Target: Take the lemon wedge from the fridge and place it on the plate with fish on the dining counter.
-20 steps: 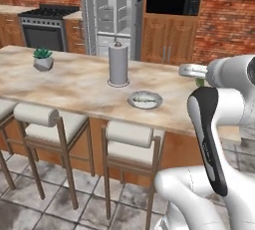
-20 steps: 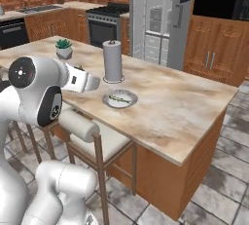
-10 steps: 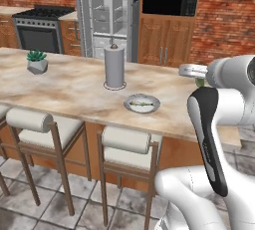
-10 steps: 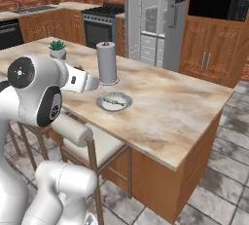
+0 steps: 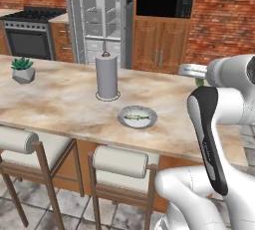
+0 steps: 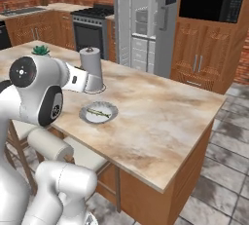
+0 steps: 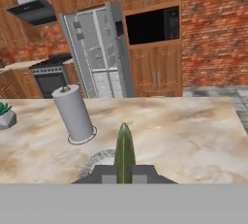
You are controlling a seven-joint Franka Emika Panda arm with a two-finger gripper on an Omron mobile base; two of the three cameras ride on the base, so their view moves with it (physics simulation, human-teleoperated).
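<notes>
- A brick-walled kitchen, the long marbled desk point(image 5: 60, 99) running across it, the grey fridge point(image 5: 97, 20) standing open behind with its pale shelves on show.
- The gripper point(image 7: 124, 178) is closed almost completely on the lemon wedge point(image 7: 124, 150), a thin greenish sliver standing upright between the finger tips and hanging above the near part of the desk.
- The plate with fish point(image 5: 137, 117) sits on the desk just in front of the paper towel roll point(image 5: 106, 77), ahead of and below the wedge.
- Over the past second the whole scene has slid in both base views: the base has rolled closer to the desk, while the plate and the roll have kept their places.
- In all likelihood the carry is nearly done; what remains is to reach forward, lower over the plate and let go.
</notes>
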